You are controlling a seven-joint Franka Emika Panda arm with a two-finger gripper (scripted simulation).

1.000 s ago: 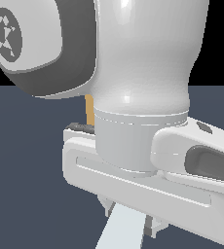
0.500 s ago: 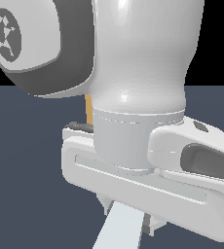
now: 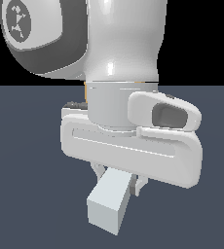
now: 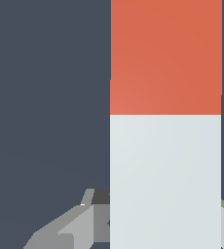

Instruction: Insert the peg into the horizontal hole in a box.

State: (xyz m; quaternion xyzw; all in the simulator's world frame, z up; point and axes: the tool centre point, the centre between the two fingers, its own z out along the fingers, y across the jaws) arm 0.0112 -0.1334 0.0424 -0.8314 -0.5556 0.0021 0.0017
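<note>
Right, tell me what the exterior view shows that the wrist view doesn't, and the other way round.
Only the exterior view shows the arm's white body, the broad white housing of the hand and a thin tan sliver behind the arm, too little to identify. The peg there looks wholly pale, its grey-white end pointing toward the camera.

Only the wrist view shows the peg's orange-red end segment and where it meets the pale section.

Both show the peg's pale grey-white section, the hand shut on it, and the dark blue-grey floor. Neither shows the hole.
</note>
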